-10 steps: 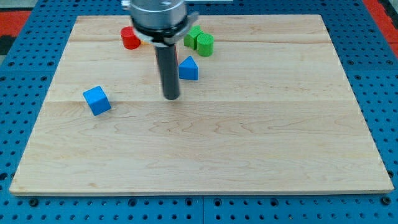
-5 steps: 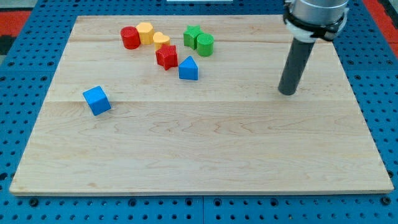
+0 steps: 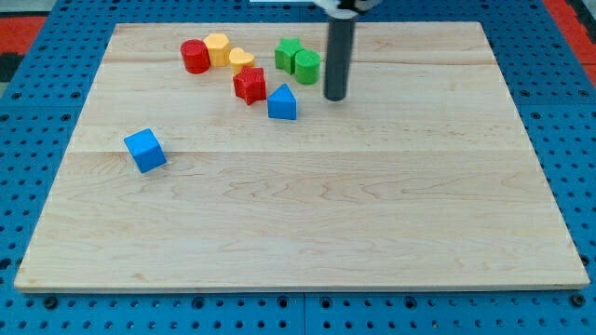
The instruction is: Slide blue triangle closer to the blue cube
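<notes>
The blue triangle (image 3: 282, 102) lies on the wooden board (image 3: 298, 214) in the upper middle. The blue cube (image 3: 145, 150) sits well to its left and lower, near the board's left side. My tip (image 3: 334, 97) stands on the board just right of the blue triangle, a short gap away, and below-right of the green blocks. It touches no block.
A red block (image 3: 250, 85) sits against the blue triangle's upper left. A red cylinder (image 3: 195, 57), two yellow blocks (image 3: 217, 46) (image 3: 241, 60) and two green blocks (image 3: 288, 52) (image 3: 306, 65) cluster near the view's top.
My tip swung from left of the blue triangle far out to the board's right, then came back left to stand just right of the triangle. No block has moved.
</notes>
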